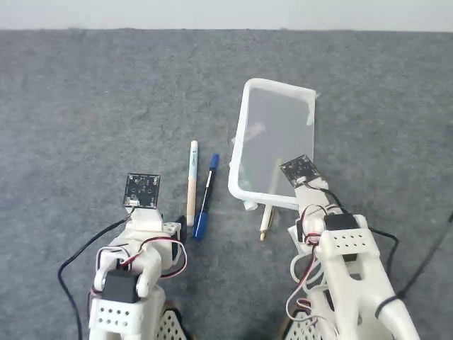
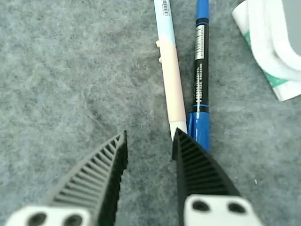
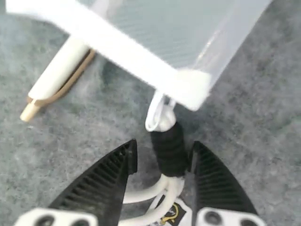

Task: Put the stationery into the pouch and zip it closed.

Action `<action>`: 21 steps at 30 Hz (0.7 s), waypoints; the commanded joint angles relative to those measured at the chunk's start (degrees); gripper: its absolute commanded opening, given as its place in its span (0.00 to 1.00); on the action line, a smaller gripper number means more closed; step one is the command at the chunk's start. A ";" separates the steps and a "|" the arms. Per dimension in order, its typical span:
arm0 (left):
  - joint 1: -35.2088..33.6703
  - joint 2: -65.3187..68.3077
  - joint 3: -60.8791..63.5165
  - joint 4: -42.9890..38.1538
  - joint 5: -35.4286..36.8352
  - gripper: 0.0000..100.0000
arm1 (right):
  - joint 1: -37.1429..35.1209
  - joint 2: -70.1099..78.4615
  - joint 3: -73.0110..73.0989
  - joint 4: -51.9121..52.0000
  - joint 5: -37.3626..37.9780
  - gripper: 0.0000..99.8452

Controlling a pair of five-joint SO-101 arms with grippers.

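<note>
A clear pouch with a white zipper edge (image 1: pixel 276 138) lies right of centre. A white-and-beige pen (image 1: pixel 192 180) and a blue pen (image 1: pixel 205 198) lie side by side to its left. A cream pen (image 1: pixel 266 223) sticks out from the pouch's near edge. My left gripper (image 2: pixel 150 134) is open low over the table, one finger (image 2: pixel 197 169) over the near ends of the beige pen (image 2: pixel 169 80) and blue pen (image 2: pixel 201 80). My right gripper (image 3: pixel 163 145) is open around the black zipper pull (image 3: pixel 169 148) at the pouch's corner (image 3: pixel 188 87), holding nothing.
A short white-and-green stick (image 2: pixel 263 61) lies at the pouch's near left corner, partly under its edge. Grey carpet-like cloth (image 1: pixel 85 106) covers the whole table. Cables hang from both arms near the front edge.
</note>
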 commanded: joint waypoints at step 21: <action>-0.26 -1.49 -0.40 0.09 0.53 0.15 | -0.66 -3.12 -27.25 17.36 0.70 0.01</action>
